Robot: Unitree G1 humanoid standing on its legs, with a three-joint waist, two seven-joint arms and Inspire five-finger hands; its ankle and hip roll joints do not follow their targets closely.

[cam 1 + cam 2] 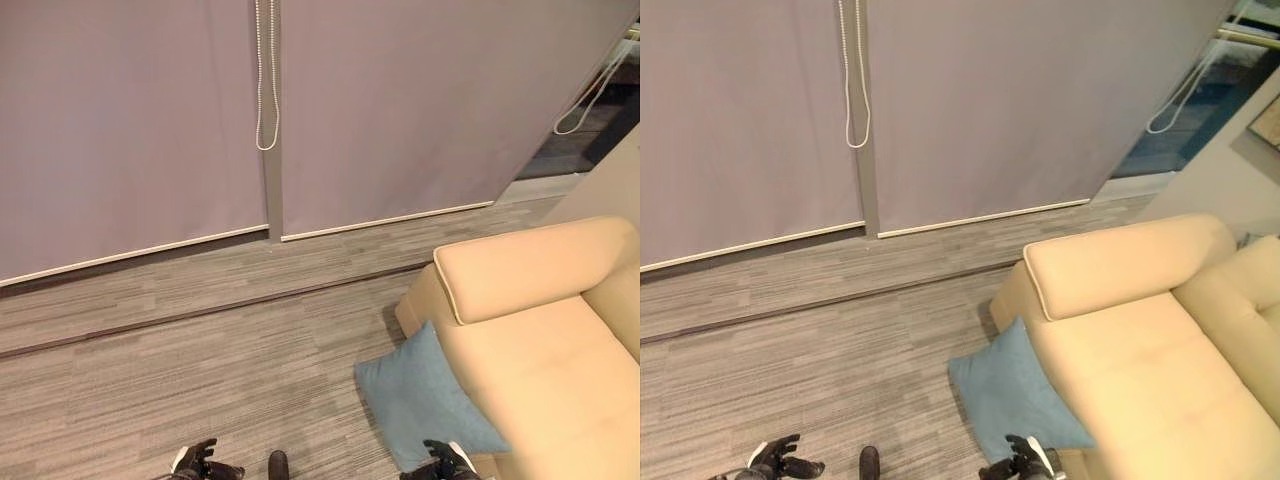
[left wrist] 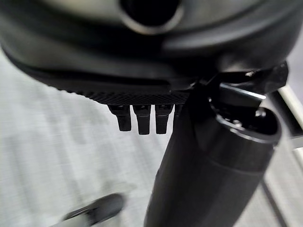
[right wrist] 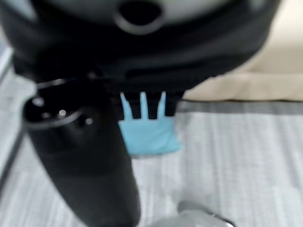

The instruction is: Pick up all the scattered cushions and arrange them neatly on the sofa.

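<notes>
I am looking down at a grey striped carpet floor point(image 1: 200, 370) that runs back to a wall of pale mauve roller blinds point(image 1: 130, 120), with a white beaded cord point(image 1: 266, 90) hanging in a loop between two of them. A dark narrow strip point(image 1: 220, 308) crosses the floor in front of the blinds. On the right stands a cream sofa point(image 1: 540, 370) with a broad padded armrest point(image 1: 530, 265) facing me. One blue cushion point(image 1: 420, 400) lies on the floor, leaning against the sofa's front corner just below the armrest, not on the seat. My right hand point(image 1: 450, 462) shows at the bottom edge of the head view, right by the cushion's near lower corner; I cannot tell whether it touches the fabric. In its wrist view the fingers point(image 3: 147, 106) hang straight and slightly apart, holding nothing, with the blue cushion on the carpet beyond them and the sofa's base behind. My left hand point(image 1: 197, 463) sits low at the bottom edge, well apart from the cushion, over bare carpet; its fingers point(image 2: 142, 122) are loosely extended side by side and empty.
</notes>
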